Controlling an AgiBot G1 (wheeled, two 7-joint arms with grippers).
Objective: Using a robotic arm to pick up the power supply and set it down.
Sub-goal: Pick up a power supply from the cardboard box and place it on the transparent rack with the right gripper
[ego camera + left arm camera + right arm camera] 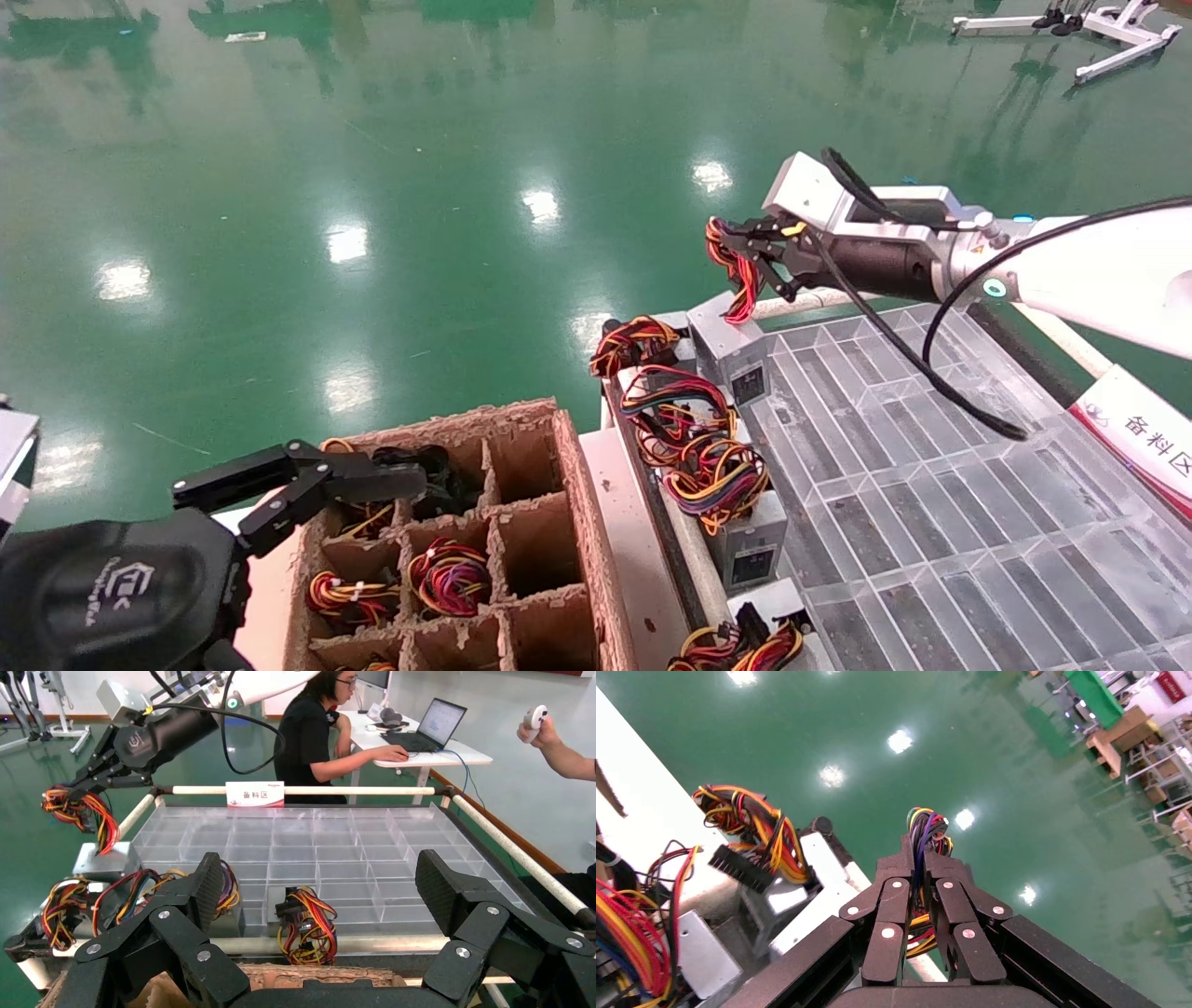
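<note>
Dangling silver power supply (736, 359), red-wired

I read red-and-white sign (1141, 438) on rail at tray edge: Chinese characters "备料区". Same sign (254, 794) seen from left wrist view, clipped to far white rail, same characters, small logo to their left unreadable. Left gripper (307, 485) body carries white house-shaped logo with lettering beneath, too small for me to read. Dark labels on silver boxes (750, 382): print illegible.
</note>
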